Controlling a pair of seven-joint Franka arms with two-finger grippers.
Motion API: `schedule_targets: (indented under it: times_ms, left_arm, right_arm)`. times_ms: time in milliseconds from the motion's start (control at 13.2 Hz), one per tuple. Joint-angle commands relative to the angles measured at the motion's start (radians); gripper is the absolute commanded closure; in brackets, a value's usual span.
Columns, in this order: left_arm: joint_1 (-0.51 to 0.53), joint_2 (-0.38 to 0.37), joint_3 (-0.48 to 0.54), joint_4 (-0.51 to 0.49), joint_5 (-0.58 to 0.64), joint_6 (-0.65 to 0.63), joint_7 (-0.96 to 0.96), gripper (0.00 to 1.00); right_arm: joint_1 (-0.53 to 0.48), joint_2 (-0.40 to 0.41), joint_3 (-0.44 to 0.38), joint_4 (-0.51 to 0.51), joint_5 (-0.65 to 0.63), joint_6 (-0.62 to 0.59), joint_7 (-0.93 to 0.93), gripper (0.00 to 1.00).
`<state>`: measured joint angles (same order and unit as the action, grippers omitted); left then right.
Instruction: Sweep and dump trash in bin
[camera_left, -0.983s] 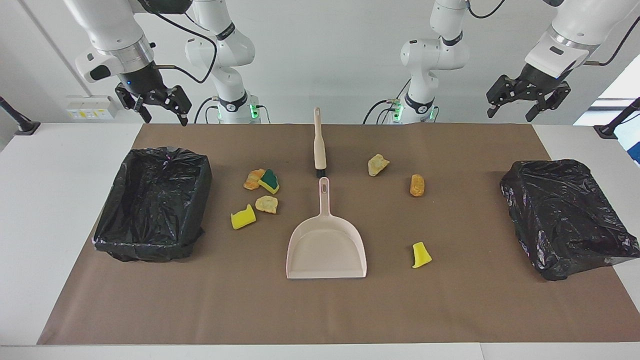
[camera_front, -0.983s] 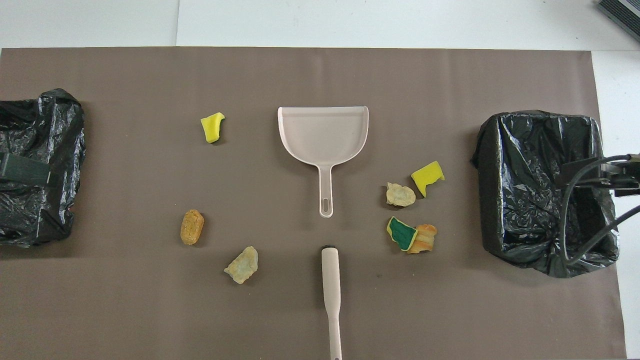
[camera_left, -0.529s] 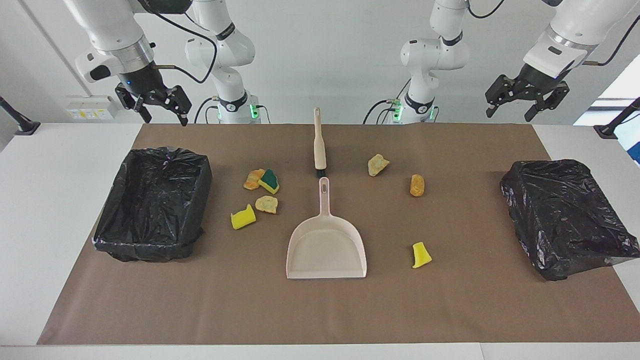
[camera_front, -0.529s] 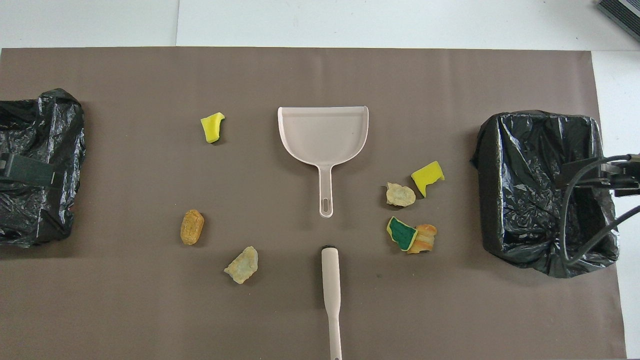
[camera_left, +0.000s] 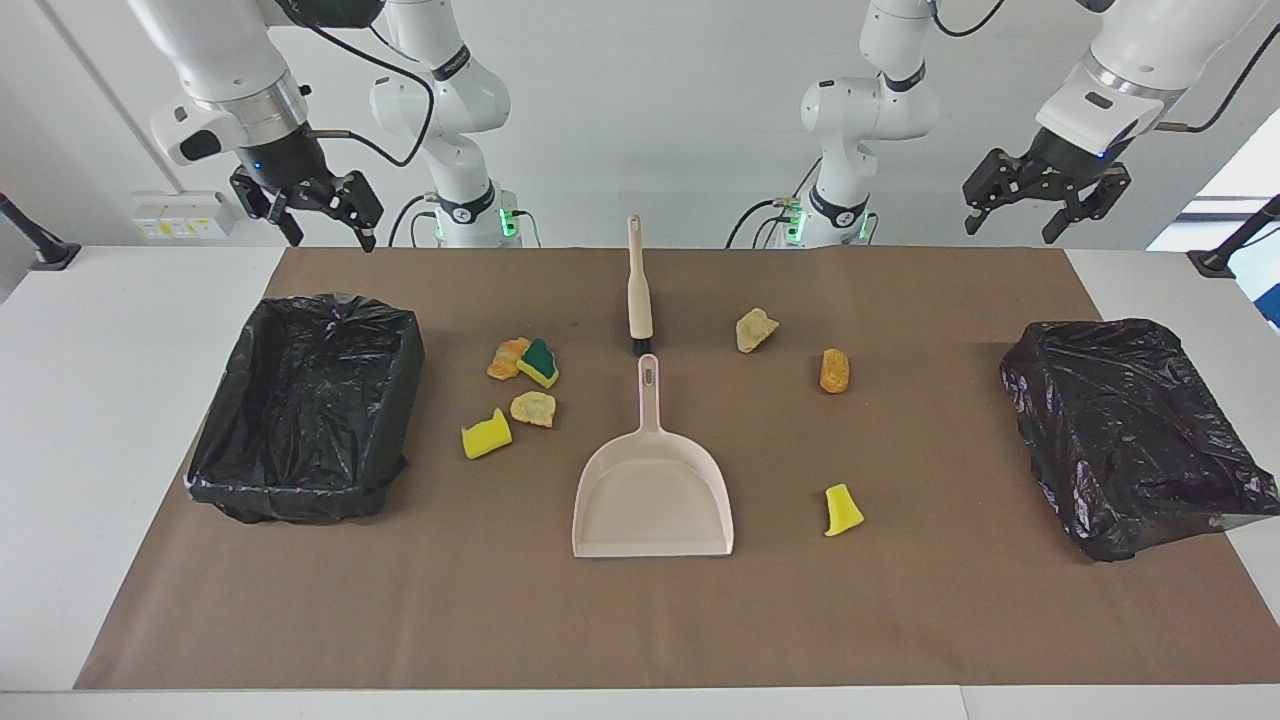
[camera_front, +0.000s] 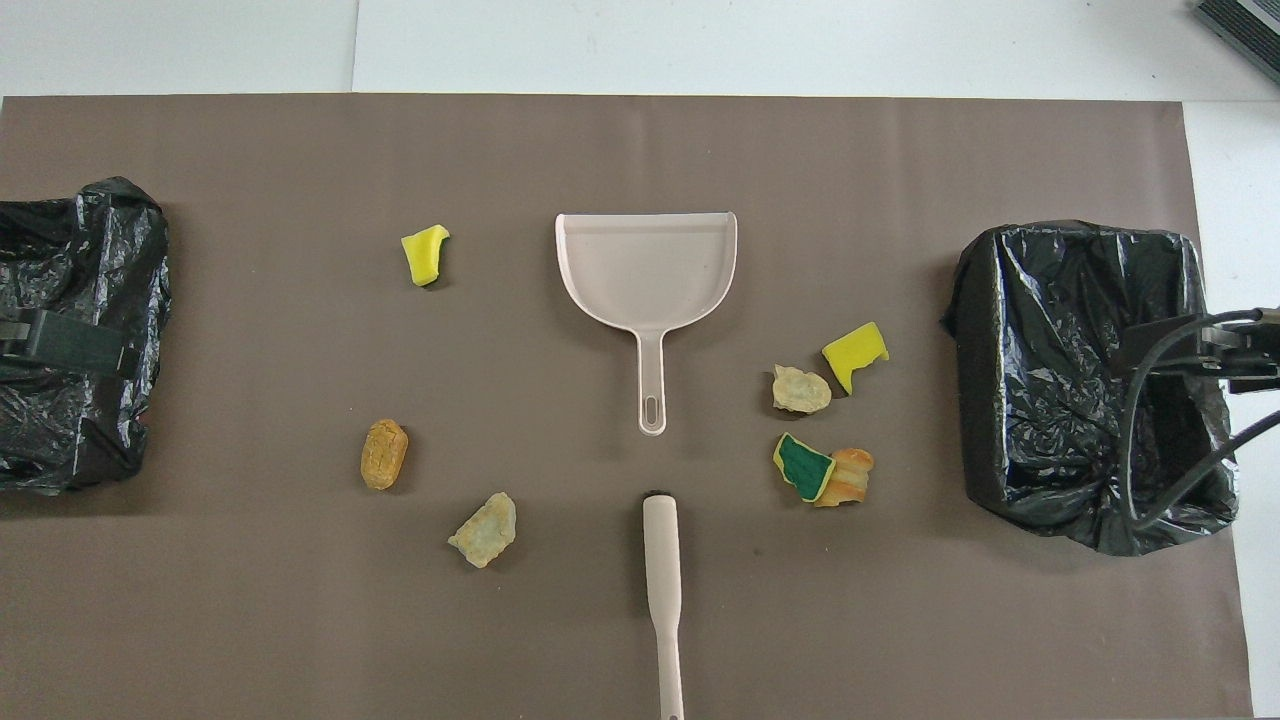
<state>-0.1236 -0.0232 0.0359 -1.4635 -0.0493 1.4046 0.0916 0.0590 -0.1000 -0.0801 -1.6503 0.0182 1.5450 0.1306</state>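
Fingers apart on both: right gripper (camera_left: 325, 218) hangs over the surface's right end by the open black-lined bin (camera_left: 305, 405), left gripper (camera_left: 1040, 200) likewise at its own end. Seven yellow sponge and orange bread-like trash pieces (camera_left: 523, 385) lie mid-surface around the beige plastic dustpan (camera_left: 652, 495)

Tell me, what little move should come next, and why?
Probably the left pincer should drop to the brush handle. Both pincers hang open and empty above opposite ends of the mat, the left pincer too, and the trash lies unswept around the empty dustpan.
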Motion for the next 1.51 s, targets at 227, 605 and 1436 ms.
schedule_targets:
  times_ms: [227, 605, 1436]
  left_arm:
    - [-0.221, -0.050, 0.005, -0.231, -0.009, 0.183, -0.243, 0.00]
    - [-0.460, -0.095, 0.002, -0.472, -0.012, 0.391, -0.438, 0.00]
    - [-0.930, -0.007, -0.001, -0.807, -0.017, 0.866, -0.880, 0.00]
  right_arm:
    - [-0.019, 0.002, 0.010, 0.010, 0.017, -0.009, -0.022, 0.00]
    - [-0.019, 0.002, 0.010, 0.010, 0.017, -0.009, -0.022, 0.00]
    - [-0.018, -0.001, 0.011, 0.009, 0.019, -0.043, -0.025, 0.00]
